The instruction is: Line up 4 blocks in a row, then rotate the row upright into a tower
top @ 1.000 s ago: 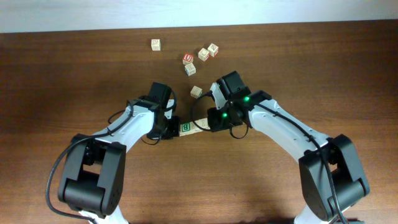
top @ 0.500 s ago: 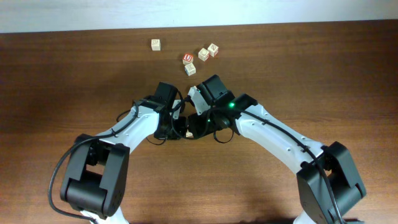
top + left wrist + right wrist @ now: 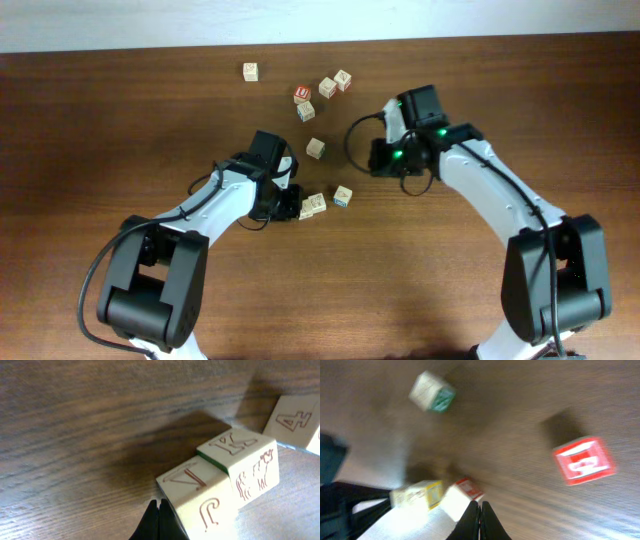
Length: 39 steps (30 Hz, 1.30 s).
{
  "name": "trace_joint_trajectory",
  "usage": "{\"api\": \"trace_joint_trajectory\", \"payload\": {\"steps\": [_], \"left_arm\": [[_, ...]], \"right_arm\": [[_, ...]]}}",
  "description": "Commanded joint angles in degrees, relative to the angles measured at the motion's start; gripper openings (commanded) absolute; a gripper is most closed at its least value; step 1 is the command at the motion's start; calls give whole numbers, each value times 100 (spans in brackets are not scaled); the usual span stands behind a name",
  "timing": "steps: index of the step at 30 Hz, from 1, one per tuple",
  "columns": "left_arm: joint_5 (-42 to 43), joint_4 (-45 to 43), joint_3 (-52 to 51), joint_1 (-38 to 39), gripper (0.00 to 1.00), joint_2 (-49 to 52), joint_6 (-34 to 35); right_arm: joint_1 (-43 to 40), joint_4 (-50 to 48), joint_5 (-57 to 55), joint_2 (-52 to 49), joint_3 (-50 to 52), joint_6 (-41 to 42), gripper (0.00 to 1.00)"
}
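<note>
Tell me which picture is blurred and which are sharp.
Right wrist view: smeared throughout, the red block and the table both streaked. Left wrist view: K block sharp, with a dark shadow behind it. Overhead: crisp and evenly lit.

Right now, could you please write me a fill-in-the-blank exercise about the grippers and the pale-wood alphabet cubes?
Both the left gripper and the right gripper are ___. In the left wrist view, the pale-wood cube nearest the left gripper is ___ the cube with a red K on top. The cube at the frame's right edge shows the numeral ___.
Missing words: shut; touching; 4.
</note>
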<state>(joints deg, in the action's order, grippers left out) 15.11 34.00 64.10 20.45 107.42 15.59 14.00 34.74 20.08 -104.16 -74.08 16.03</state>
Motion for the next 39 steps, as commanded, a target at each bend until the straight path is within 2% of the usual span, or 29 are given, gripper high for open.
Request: {"api": "trace_joint_trajectory", "payload": {"steps": [1, 4, 11, 16, 24, 35, 39], "left_arm": [[-105, -149, 114, -127, 0, 48, 129], [-107, -343, 114, -144, 0, 48, 122], [-103, -452, 114, -144, 0, 48, 98], [-101, -452, 114, -144, 0, 48, 101], [-101, -420, 114, -144, 0, 48, 98], [-105, -420, 114, -144, 0, 48, 98], [-105, -417, 114, -144, 0, 48, 98]], "right_arm": [[-455, -164, -197, -310, -50, -79, 5], [-879, -297, -175, -568, -50, -87, 5], [-931, -852, -280, -1128, -50, -269, 4], [-848, -1021, 81, -1163, -50, -999, 5], [-348, -422, 243, -1161, -50, -1154, 4], [-114, 319, 632, -1161, -50, -1154, 4], [107, 505, 632, -1161, -50, -468, 4]]}}
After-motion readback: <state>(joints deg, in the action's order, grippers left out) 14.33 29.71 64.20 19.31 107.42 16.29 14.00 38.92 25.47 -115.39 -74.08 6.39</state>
